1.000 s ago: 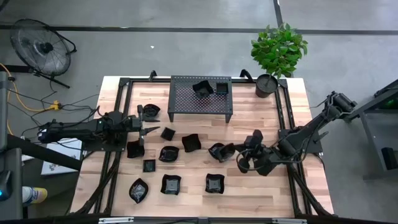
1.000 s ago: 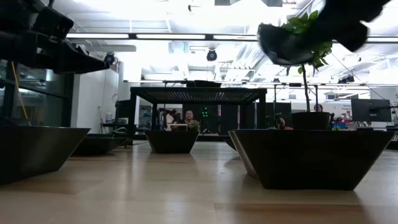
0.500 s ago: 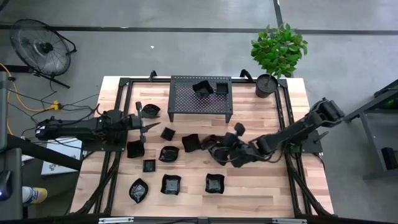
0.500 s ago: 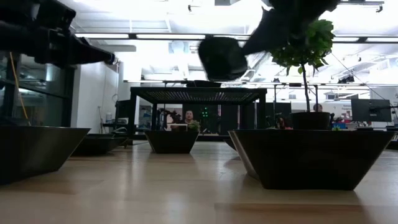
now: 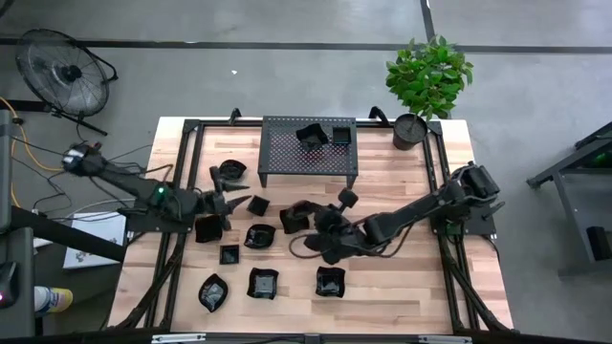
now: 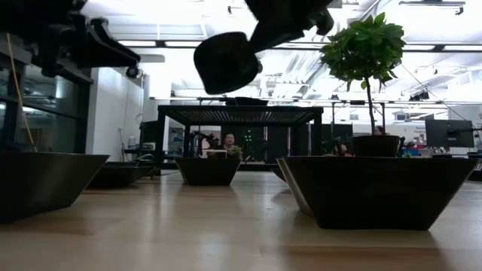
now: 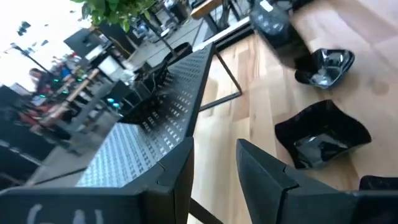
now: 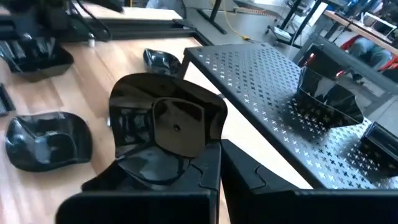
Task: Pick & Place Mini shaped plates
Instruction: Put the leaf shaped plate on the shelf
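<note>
High view: right gripper [image 5: 320, 239] clamped shut on a plate [image 5: 308, 246], held clear above the table [image 5: 402, 287] — lifted so as to pass over the other plates [image 5: 263, 283], likely bound for the rack [image 5: 308, 148], where two sit already. Left gripper [image 5: 228, 202] hovering by the table's left side, fingers apart, empty. Right wrist view: carried plate [image 8: 163, 124] pinched at its rim, tilted, rack just beyond.
</note>
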